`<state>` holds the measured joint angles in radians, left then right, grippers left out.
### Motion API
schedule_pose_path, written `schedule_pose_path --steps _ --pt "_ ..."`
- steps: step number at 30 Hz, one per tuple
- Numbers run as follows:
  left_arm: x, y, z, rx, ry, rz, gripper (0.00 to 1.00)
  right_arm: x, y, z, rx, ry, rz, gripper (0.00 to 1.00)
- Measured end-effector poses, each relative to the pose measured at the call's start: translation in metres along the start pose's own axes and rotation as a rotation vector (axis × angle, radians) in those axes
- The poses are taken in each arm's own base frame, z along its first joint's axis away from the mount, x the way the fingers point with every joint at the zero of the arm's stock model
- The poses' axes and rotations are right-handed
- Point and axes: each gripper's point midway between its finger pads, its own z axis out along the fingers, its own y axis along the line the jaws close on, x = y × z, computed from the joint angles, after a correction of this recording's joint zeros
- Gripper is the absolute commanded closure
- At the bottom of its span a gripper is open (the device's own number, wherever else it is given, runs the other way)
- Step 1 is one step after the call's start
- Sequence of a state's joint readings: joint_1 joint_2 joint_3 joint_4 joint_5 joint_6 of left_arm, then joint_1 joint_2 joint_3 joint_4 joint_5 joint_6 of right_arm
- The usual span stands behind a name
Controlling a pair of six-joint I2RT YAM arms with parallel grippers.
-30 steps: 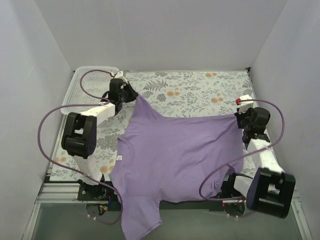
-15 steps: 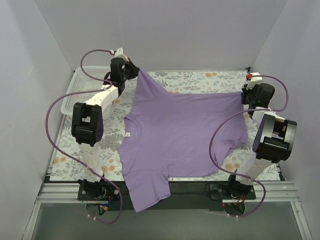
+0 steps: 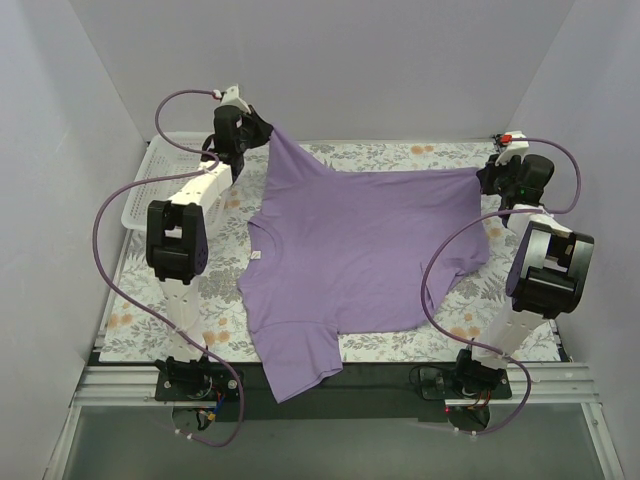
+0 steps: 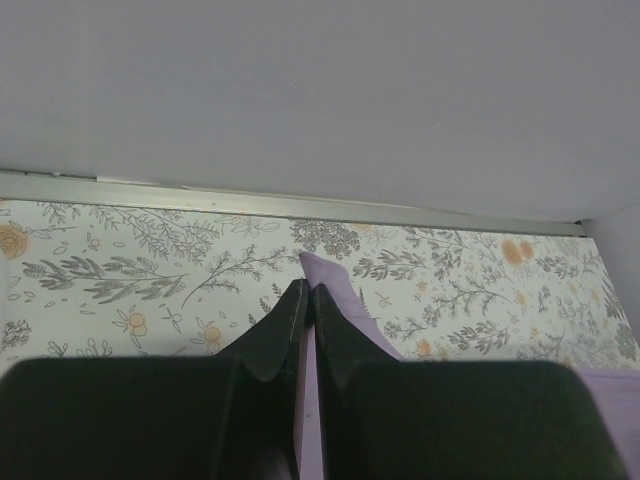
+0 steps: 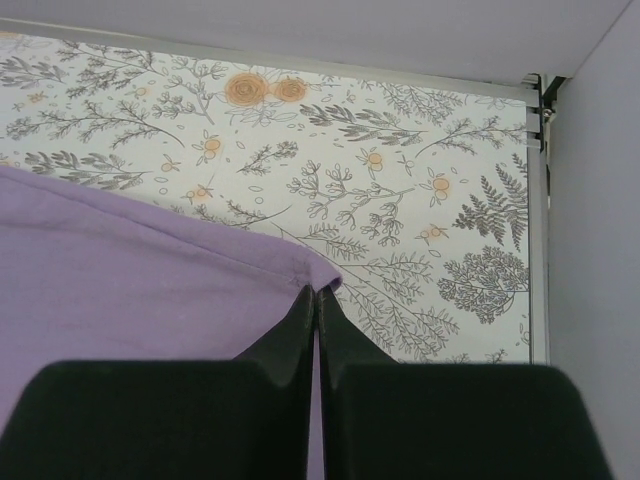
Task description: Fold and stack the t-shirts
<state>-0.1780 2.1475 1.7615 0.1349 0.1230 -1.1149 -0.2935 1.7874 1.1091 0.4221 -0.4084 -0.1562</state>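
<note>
Two grippers are both clamping the plain lavender-purple short-sleeved cloth t-shirt (image 3: 360, 250): left gripper (image 4: 307, 287) and right gripper (image 5: 317, 292) each pinching a far corner. Shirt is lying spread, unfolded, across the floral-print table mat (image 3: 400, 160). No folding done; folding and stacking are pending.

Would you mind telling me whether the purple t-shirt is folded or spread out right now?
Spread out: the t-shirt is stretched between the left gripper and the right gripper, each shut on its edge; no fold shows.
</note>
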Motion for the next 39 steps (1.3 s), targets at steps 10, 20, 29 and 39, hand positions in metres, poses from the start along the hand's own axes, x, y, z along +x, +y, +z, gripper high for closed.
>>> schedule_pose_path --steps 10,20,29,39 --pt "0.044 0.004 -0.031 0.045 0.101 0.006 1.00 0.017 0.015 -0.015 -0.047 0.022 0.031 0.99" --pt "0.021 -0.025 -0.101 0.123 0.056 0.050 1.00 0.031 0.008 -0.050 -0.012 0.031 0.060 0.99" --pt "0.033 -0.030 -0.132 0.160 0.077 0.067 1.00 0.045 0.011 -0.066 -0.015 0.047 0.087 0.99" --pt "0.048 -0.037 -0.174 0.192 0.109 0.062 1.00 0.053 0.011 -0.070 -0.014 0.059 0.098 0.99"
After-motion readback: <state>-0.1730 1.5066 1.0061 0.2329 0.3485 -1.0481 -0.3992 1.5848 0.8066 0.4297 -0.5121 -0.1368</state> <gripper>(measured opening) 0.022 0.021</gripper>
